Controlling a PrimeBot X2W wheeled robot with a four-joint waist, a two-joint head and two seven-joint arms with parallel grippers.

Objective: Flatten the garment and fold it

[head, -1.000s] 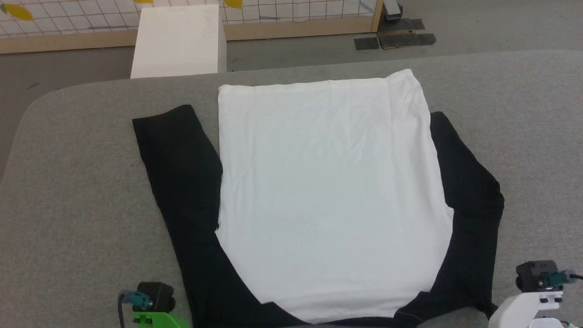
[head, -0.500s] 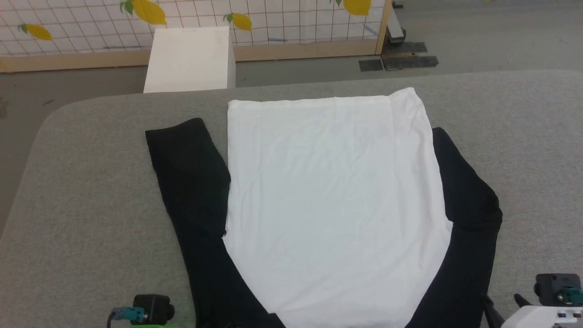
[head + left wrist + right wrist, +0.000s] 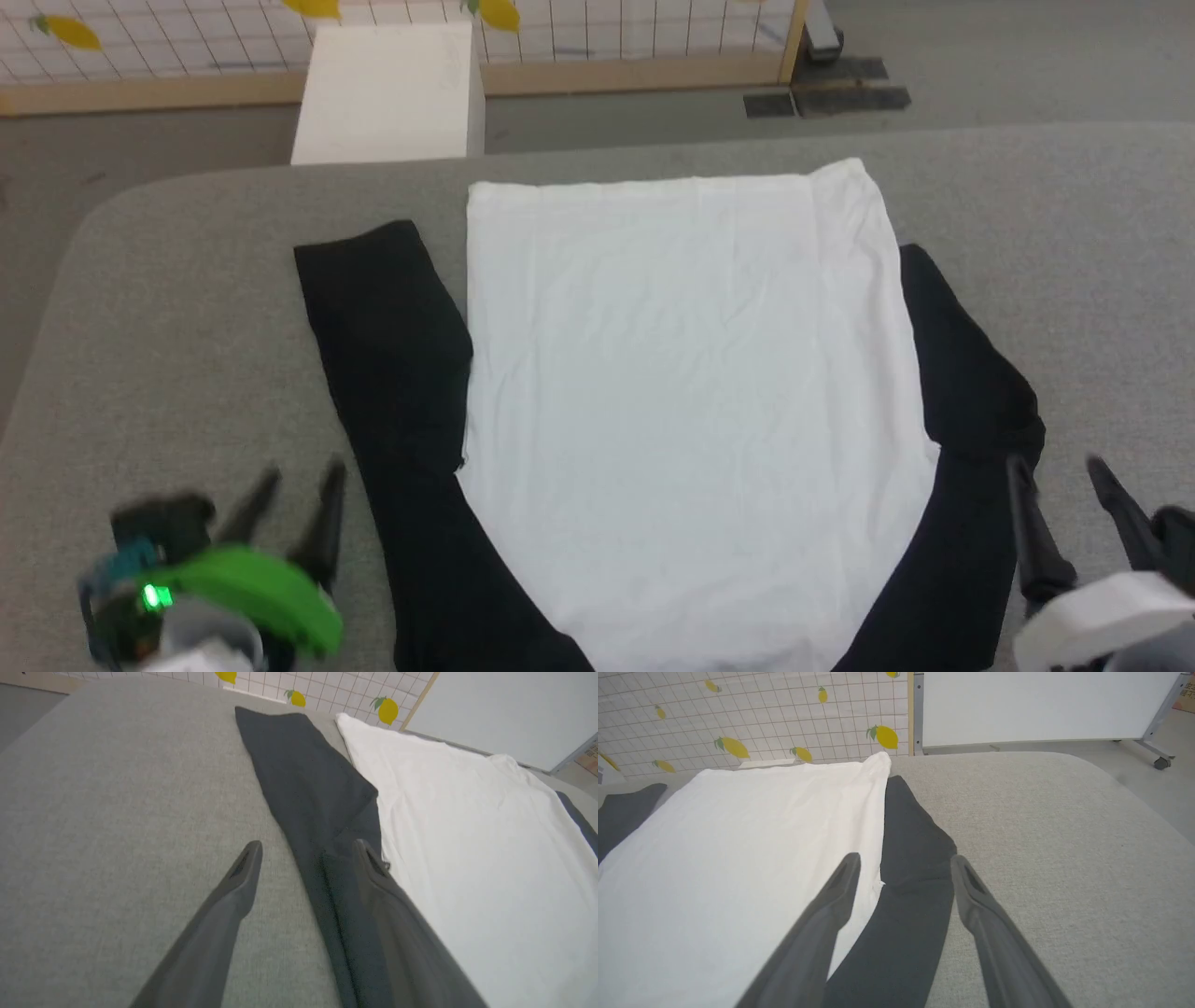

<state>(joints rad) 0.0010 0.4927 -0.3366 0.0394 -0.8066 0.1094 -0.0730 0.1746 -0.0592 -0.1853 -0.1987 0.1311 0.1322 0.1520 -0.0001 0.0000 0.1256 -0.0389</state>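
Observation:
The garment (image 3: 681, 401) lies spread flat on the grey table (image 3: 187, 308), plain white side up, with a black sleeve (image 3: 383, 355) bent along each side. My left gripper (image 3: 301, 474) hovers open at the lower left, just left of that sleeve. In the left wrist view its fingers (image 3: 243, 877) are spread over the table and the sleeve's (image 3: 317, 798) edge, holding nothing. My right gripper (image 3: 1057, 469) is open at the lower right, beside the other sleeve (image 3: 971, 392). In the right wrist view the right gripper (image 3: 903, 861) straddles that sleeve (image 3: 915, 858) with nothing between the fingers.
A white box (image 3: 387, 93) stands on the floor behind the table's far edge. Beyond it runs a tiled wall panel with lemon prints (image 3: 187, 37) and a wooden frame. Bare grey table lies to the left and right of the garment.
Both grippers have risen into the head view and opened from shut. The head camera has shifted, so the scene sits differently. The garment itself has not moved.

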